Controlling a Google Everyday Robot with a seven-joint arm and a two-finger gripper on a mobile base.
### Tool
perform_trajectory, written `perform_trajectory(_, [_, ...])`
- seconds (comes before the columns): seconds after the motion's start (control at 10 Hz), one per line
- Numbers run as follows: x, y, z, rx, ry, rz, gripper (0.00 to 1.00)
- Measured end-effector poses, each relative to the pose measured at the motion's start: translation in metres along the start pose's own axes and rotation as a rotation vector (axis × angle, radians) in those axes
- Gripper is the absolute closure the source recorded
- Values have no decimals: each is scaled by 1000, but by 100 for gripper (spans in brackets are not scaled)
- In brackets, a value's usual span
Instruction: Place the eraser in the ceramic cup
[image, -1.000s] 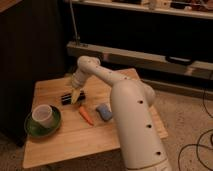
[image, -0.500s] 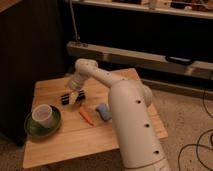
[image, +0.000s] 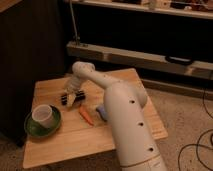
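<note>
Grasp step, by my reading; gripper (image: 74, 95) low at the long black rectangular eraser (image: 65, 98), which lies on the wooden table (image: 125, 80); whether it grips, cannot tell; next calls for a lift, a carry to the round off-white ceramic cup (image: 42, 115) on the green saucer (image: 31, 129), and a release over its mouth.

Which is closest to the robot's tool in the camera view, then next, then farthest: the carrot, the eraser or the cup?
1. Eraser: right at the tool, left of the middle, toward the back of the table.
2. Carrot: a little nearer the table's front edge.
3. Ceramic cup: farthest, sitting on the green saucer near the table's left edge.
</note>
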Motion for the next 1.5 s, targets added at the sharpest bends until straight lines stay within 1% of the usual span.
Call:
perform_trajectory(0.2, [-1,-1,8,-37,-2,12,54])
perform_trajectory(0.3, [-2,-1,9,-60,-8,21,67])
perform_trajectory(0.4, [-4,-3,5,-60,-20,25,76])
perform_trajectory(0.5, [-7,-5,-4,-59,-34,29,86])
perform_trajectory(0.6, [-14,-8,-19,-54,-48,28,96])
perform_trajectory(0.7, [-23,-11,-36,-46,-63,28,100])
perform_trajectory(0.8, [-31,-13,-55,-31,-84,34,100])
perform_trajectory(0.9, [-40,-17,-86,-6,-143,54,100])
perform_trajectory(1.0, [-46,-18,-103,6,-196,69,100])
perform_trajectory(1.1, [-56,-17,-121,19,-260,80,100])
perform_trajectory(1.2, [-70,-13,-140,37,-333,88,100])
perform_trajectory(1.3, [-80,-8,-153,50,-372,88,100])
perform_trajectory(1.4, [-96,0,-165,60,-412,78,100])
perform_trajectory(1.5, [-112,7,-172,64,-445,65,100])
